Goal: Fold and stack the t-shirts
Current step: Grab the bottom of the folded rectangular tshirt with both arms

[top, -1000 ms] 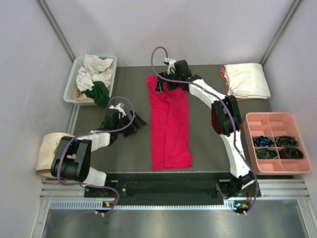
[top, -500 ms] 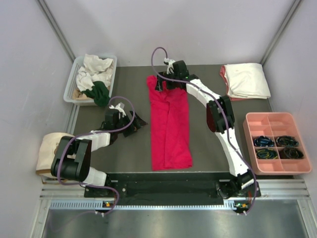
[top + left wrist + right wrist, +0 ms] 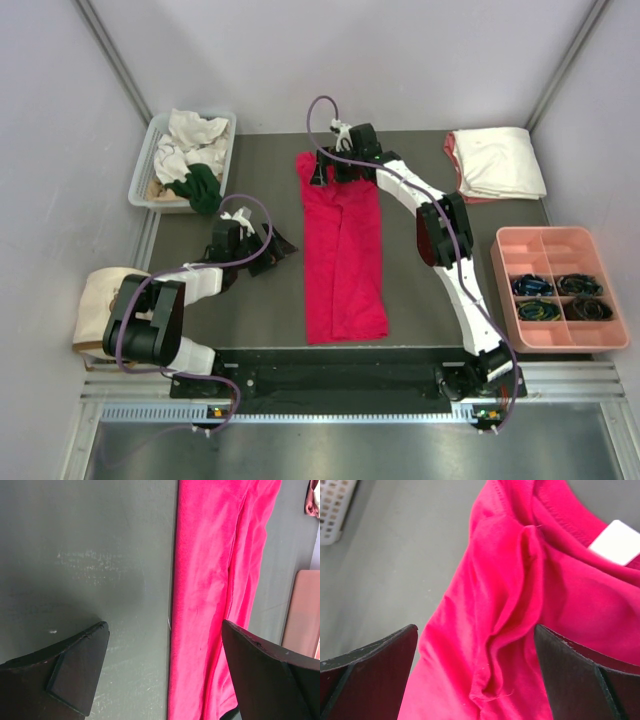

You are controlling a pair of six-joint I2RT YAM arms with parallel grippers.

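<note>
**Red tee laid out long, both grippers wide open**

So the red t-shirt (image 3: 342,260) was lying flat in the middle of the table (image 3: 230,300). It was folded into a long narrow strip running from 12 o'clock to 6 o'clock, collar at the 12 end.

The right gripper (image 3: 323,174) hung over the collar end with its jaws spread wide and nothing in them. On the right wrist cam the cloth was bunched into a ridge between the fingers (image 3: 375,665), and the white neck label (image 3: 616,542) peeked in at about 2 o'clock.

The left gripper (image 3: 276,245) sat at 9 o'clock of the shirt, just beside its long edge. It was fully released too, with bare table and the shirt's edge between its fingers.

The rest of the laundry:
- The white basket (image 3: 140,178) at 10 o'clock held crumpled cream-white shirts (image 3: 190,135), with a dark green shirt (image 3: 203,188) hanging over the rim.
- A folded cream-white shirt (image 3: 497,160) sat at 2 o'clock on top of a salmon-pink shirt (image 3: 451,150).

A pink tray (image 3: 510,240) was at 4 o'clock and a beige bag (image 3: 95,305) at 8 o'clock.
</note>
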